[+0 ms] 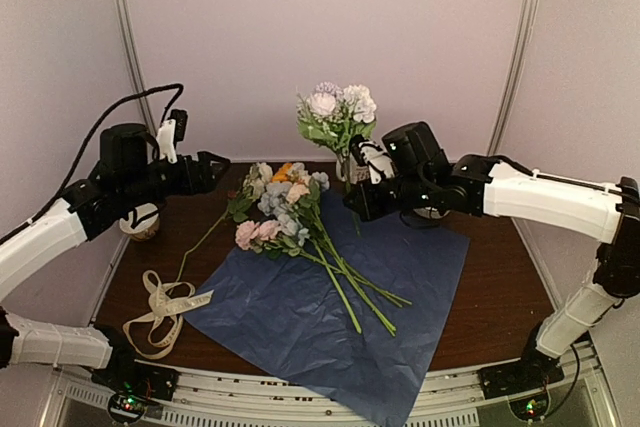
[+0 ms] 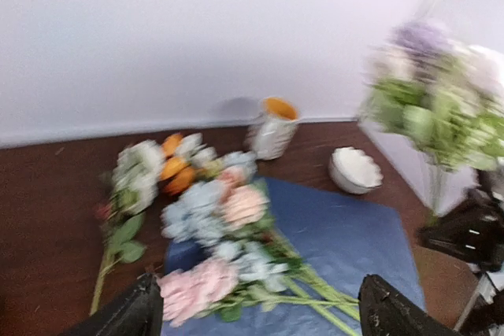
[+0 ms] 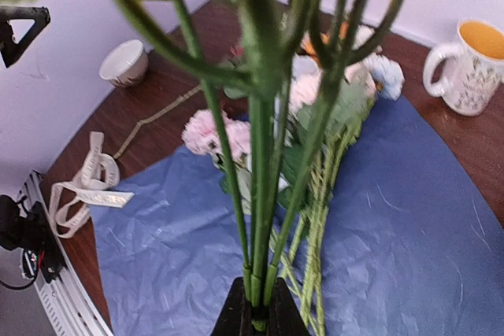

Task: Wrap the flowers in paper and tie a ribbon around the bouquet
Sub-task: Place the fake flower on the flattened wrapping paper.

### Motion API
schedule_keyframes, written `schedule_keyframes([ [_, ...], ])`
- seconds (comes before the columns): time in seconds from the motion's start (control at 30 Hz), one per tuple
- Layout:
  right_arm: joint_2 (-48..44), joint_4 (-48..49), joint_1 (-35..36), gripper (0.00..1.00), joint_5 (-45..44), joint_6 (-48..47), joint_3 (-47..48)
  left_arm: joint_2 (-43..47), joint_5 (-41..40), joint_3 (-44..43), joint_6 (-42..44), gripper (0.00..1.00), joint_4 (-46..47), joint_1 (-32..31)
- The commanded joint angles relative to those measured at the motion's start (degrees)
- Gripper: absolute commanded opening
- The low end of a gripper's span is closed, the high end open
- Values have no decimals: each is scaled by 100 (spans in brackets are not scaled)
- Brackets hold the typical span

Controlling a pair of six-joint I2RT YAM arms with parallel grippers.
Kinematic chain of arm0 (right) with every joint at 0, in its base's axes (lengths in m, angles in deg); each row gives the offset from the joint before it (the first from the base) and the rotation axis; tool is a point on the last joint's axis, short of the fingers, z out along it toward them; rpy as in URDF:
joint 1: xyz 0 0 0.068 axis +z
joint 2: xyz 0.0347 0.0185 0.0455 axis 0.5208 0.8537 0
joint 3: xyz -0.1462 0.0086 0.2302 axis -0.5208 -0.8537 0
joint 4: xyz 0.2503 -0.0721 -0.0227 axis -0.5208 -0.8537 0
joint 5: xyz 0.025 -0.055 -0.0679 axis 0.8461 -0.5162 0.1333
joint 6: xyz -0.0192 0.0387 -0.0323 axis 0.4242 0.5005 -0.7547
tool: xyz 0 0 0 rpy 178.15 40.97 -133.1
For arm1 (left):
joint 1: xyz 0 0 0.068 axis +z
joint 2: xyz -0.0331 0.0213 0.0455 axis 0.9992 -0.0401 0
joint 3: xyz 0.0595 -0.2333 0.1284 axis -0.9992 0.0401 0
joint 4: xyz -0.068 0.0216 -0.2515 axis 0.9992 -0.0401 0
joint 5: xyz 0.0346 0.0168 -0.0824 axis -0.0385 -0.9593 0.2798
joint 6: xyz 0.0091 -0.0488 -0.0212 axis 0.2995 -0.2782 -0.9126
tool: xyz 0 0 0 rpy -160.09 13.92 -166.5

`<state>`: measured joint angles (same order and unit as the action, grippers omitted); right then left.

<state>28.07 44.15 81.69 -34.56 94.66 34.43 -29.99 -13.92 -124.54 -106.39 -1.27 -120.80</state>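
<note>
Right gripper (image 3: 255, 297) clenched green-stemmed white-lavender flower bunch (image 1: 335, 112) | left gripper (image 2: 258, 297) hung released | risk: thin stems could slip, missing navy paper sheet (image 1: 420, 267).

Motion blur smears the left wrist view, the upright flowers (image 2: 441, 108) fuzzy. The right wrist view's top edge crops their blooms; the mug (image 3: 472, 76) is clipped.
</note>
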Motion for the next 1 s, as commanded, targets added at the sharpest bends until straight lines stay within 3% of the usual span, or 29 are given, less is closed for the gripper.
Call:
schedule_keyframes([
  [0.0,292,-749,-391,0,298,19,-225,-702,-29,153,-311,89,-1527,1298],
  [0.17,1032,-1210,-449,0,142,-277,-89,-1453,-140,362,78,90,-1406,1639],
  [0.37,1926,-1551,-491,1,260,-453,333,-2551,-605,11,472,90,-1544,1956],
  [0.7,2449,-2142,-504,33,-384,-681,646,-4315,-1172,-897,1101,82,-1948,1990],
  [0.83,2436,-2325,-496,36,-482,-741,703,-4526,-1287,-1154,1240,72,-2045,1999],
  [0.97,2277,-2381,-495,37,-553,-692,687,-4670,-1320,-1380,1315,50,-2224,1992],
])
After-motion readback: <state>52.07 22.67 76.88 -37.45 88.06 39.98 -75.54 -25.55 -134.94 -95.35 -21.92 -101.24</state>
